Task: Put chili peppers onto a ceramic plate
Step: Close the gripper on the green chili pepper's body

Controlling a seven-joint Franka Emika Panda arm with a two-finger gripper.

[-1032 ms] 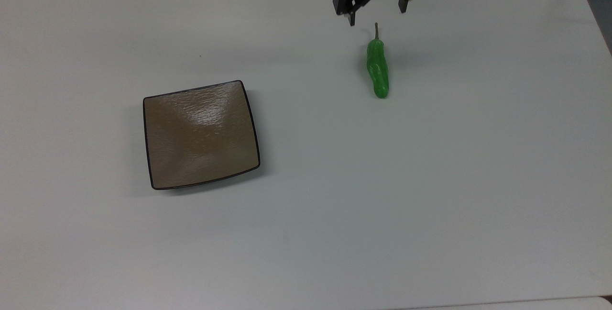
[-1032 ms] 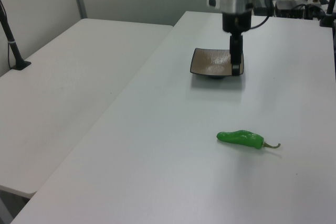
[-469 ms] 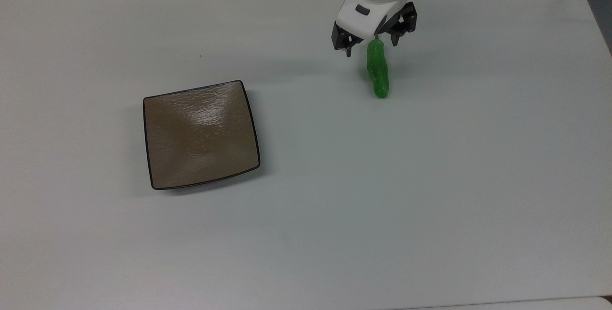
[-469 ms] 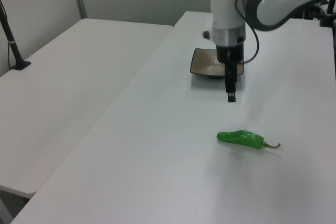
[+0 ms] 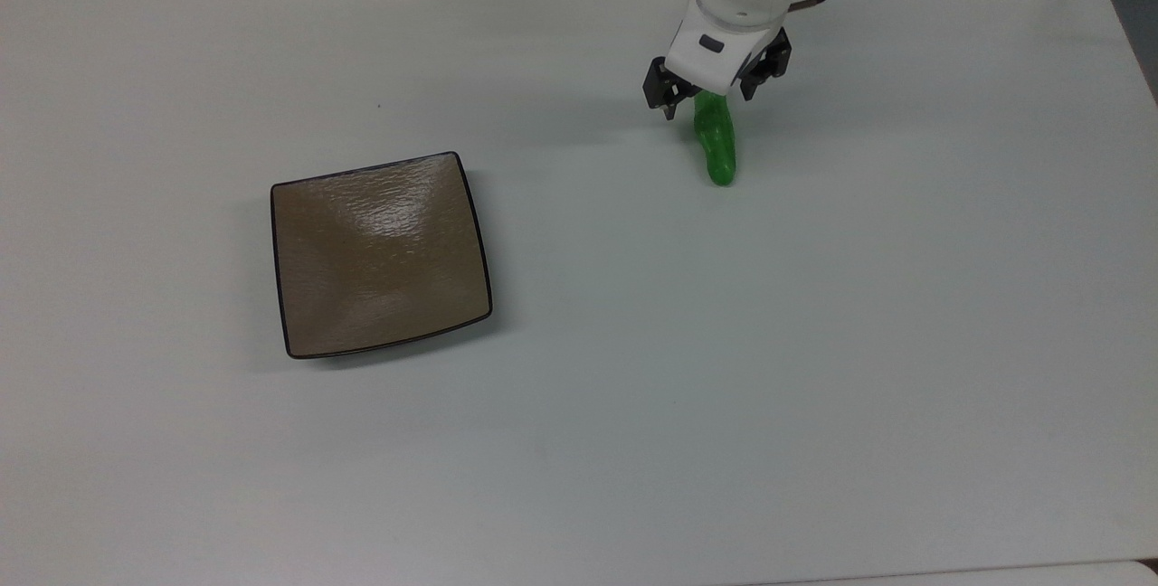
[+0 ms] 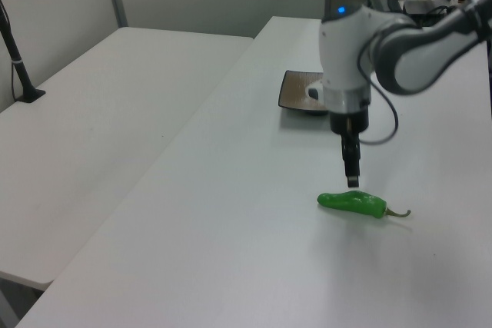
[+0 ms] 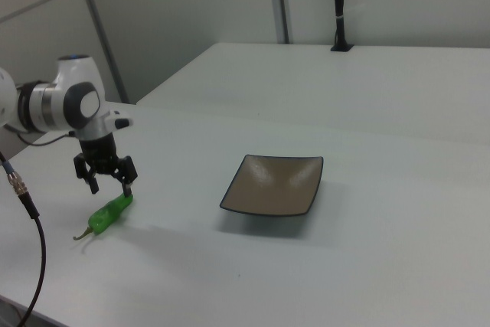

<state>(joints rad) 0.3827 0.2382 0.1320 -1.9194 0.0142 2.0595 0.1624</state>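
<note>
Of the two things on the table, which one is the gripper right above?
The green chili pepper: the open gripper hangs over its stem end. The brown square plate sits apart, empty.

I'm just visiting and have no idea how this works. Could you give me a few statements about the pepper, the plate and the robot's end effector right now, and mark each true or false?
1. The green chili pepper lies on the white table. True.
2. The ceramic plate already holds the pepper. False: the plate is empty and the pepper lies apart from it.
3. The end effector is open above the pepper. True.
4. The end effector has lifted the pepper. False: the pepper rests on the table.
5. The plate is round and white. False: it is square and brown with a dark rim.
</note>
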